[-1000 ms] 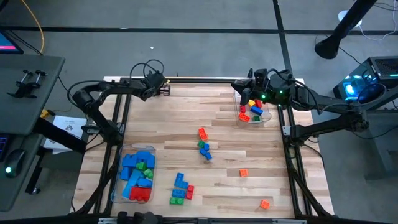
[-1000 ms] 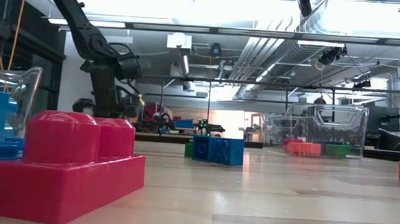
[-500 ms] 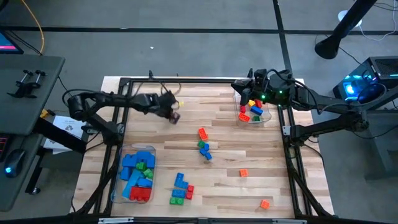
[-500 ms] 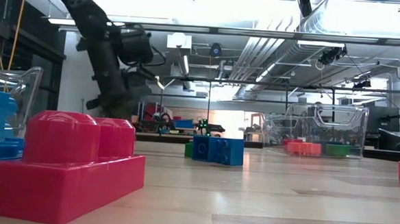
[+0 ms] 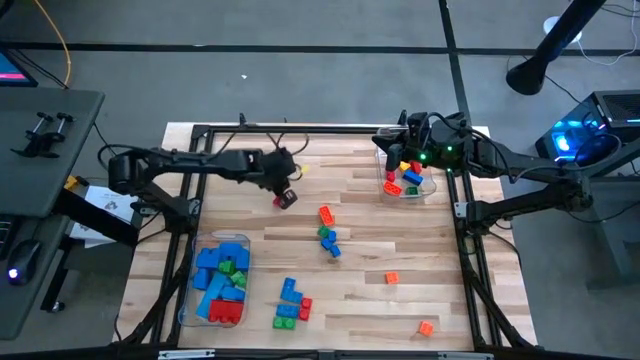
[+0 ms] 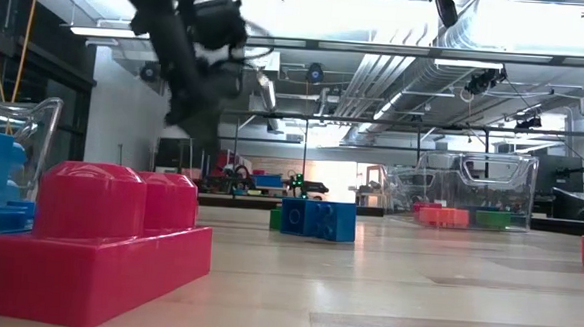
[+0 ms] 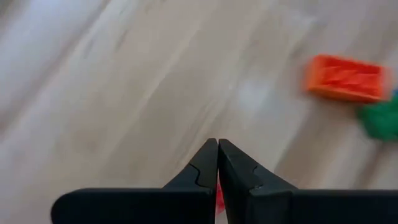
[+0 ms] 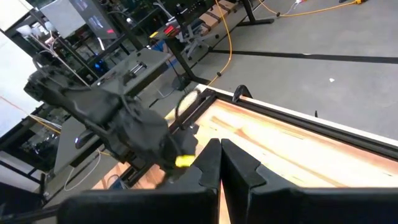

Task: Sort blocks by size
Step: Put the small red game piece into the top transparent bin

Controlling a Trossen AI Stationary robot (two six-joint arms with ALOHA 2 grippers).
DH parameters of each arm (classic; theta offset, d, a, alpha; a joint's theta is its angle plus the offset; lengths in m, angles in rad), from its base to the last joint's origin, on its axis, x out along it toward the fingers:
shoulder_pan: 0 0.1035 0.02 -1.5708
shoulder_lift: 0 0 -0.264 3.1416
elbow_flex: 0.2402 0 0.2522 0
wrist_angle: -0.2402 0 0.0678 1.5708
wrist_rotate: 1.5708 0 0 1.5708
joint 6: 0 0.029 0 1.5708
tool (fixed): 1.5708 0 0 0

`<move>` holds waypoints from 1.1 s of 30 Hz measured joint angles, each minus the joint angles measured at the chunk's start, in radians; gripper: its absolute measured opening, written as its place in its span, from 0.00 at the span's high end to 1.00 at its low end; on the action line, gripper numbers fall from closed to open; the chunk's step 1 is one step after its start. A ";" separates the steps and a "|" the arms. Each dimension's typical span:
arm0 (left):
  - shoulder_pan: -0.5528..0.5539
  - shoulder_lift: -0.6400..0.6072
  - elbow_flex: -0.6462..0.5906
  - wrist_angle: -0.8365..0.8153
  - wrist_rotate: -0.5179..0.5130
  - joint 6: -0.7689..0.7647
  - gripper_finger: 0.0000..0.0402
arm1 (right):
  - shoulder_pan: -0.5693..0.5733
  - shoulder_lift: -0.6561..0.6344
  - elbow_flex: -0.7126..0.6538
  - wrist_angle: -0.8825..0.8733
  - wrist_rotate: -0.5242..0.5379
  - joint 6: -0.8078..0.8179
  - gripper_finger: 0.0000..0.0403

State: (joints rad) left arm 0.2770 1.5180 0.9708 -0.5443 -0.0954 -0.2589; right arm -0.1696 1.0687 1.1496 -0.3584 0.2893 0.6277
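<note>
high view: blocks studded, blue/red/green/orange, mixed sizes.

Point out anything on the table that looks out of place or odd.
Nothing looks damaged or spilled. The only untidy part is the loose blocks: an orange, green and blue cluster mid-table, a blue, green and red group near the left tub, and two small orange blocks lying alone, outside both tubs.

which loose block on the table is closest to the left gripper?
The orange block at the top of the centre cluster, just right of the left gripper. The other loose blocks lie farther toward the near edge.
</note>
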 joint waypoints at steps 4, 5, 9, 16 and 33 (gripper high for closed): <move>0.004 -0.001 0.111 -0.120 0.100 0.279 1.00 | 0.000 0.000 0.000 0.000 0.000 0.000 1.00; 0.003 -0.001 0.129 -0.153 0.107 0.349 0.99 | 0.000 0.000 0.000 -0.002 0.000 0.000 1.00; 0.003 -0.001 0.142 -0.278 0.109 0.534 0.89 | 0.000 0.000 0.000 -0.004 0.000 0.000 1.00; -0.048 -0.001 0.097 -0.334 0.109 0.672 0.58 | 0.000 0.007 0.000 -0.004 0.000 -0.007 1.00; -0.076 0.106 0.071 -0.242 0.061 0.787 0.26 | 0.000 0.098 -0.001 -0.014 -0.053 -0.004 1.00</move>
State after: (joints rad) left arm 0.2011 1.6241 1.0420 -0.7863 -0.0348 0.5281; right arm -0.1696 1.1664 1.1488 -0.3728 0.2359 0.6240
